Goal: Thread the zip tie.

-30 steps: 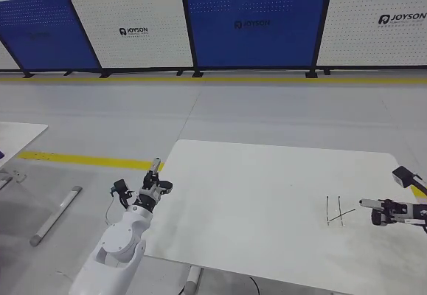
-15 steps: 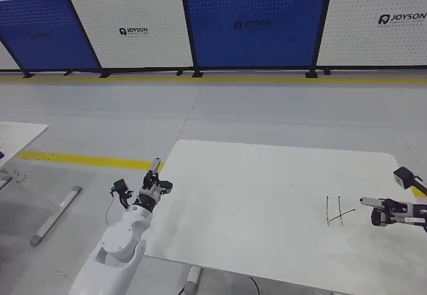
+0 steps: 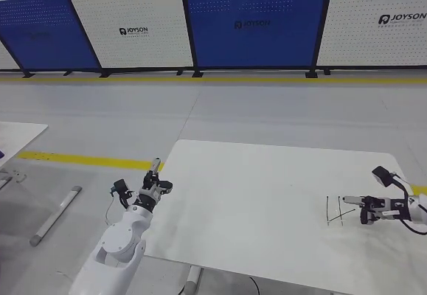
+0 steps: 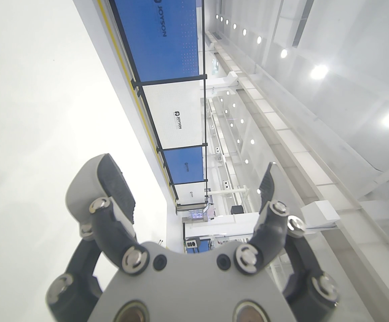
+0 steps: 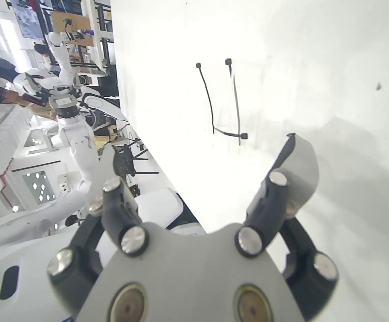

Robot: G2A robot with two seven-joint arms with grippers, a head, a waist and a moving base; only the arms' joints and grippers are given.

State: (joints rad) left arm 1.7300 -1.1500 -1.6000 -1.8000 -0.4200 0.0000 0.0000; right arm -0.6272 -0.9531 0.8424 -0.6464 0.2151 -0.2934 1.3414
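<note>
At the table's (image 3: 272, 184) 9 o'clock edge, the left gripper (image 3: 158, 175) hangs with fingers spread, holding nothing. Toward 3 o'clock, three black zip ties (image 3: 339, 206) lie crossed on the table. Just at their 3 o'clock, the right gripper (image 3: 355, 207) is spread and empty.

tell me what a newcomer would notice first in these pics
Three thin black zip ties lie on the white table near its right side, two side by side and a third across their ends. The right gripper hangs just short of them, fingers open and holding nothing. The left gripper, also open, is at the table's left edge, far from the ties.
</note>
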